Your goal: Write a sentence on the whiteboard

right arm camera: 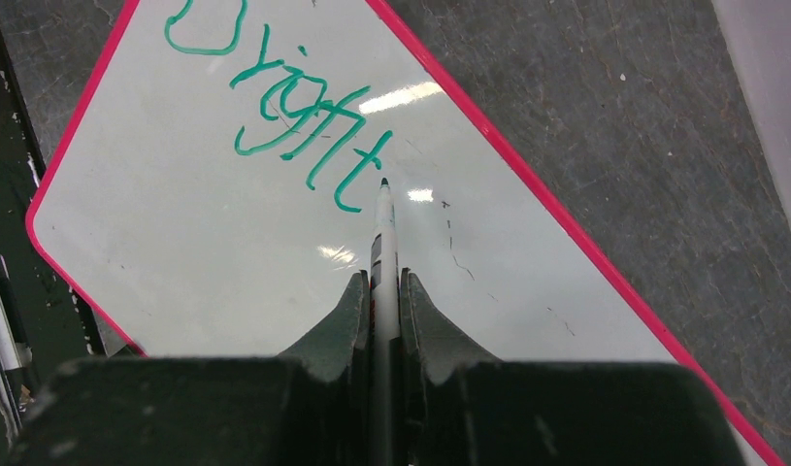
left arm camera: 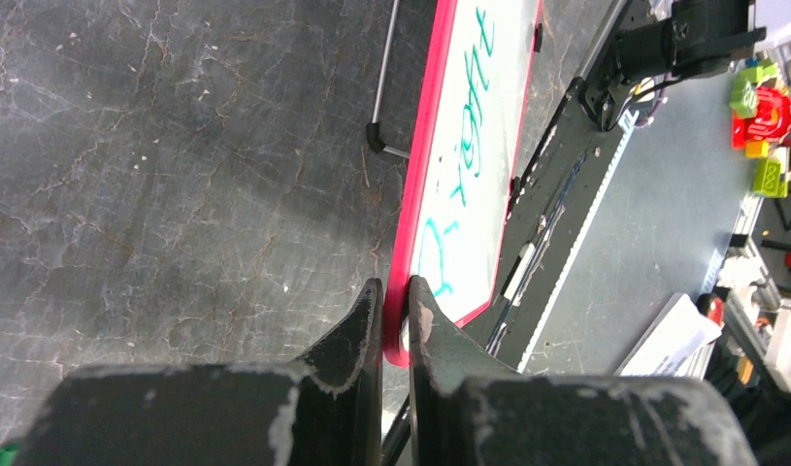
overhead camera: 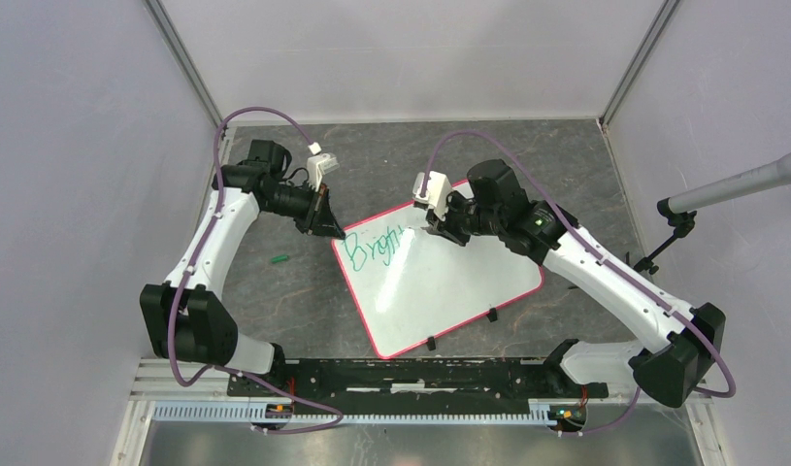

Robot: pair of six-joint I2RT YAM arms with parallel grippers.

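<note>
The whiteboard, white with a red-pink rim, lies tilted on the dark table. Green lettering reading "Bright" runs along its upper left; the rest of the sentence does not show. My left gripper is shut on the board's left corner rim, one finger on each side. My right gripper is shut on a white marker, whose dark tip sits just right of the final "t", at or just above the board; I cannot tell which.
A small green marker cap lies on the table left of the board. Small black clips sit on the board's near edge. A black rail runs between the arm bases. A microphone stand is at the right.
</note>
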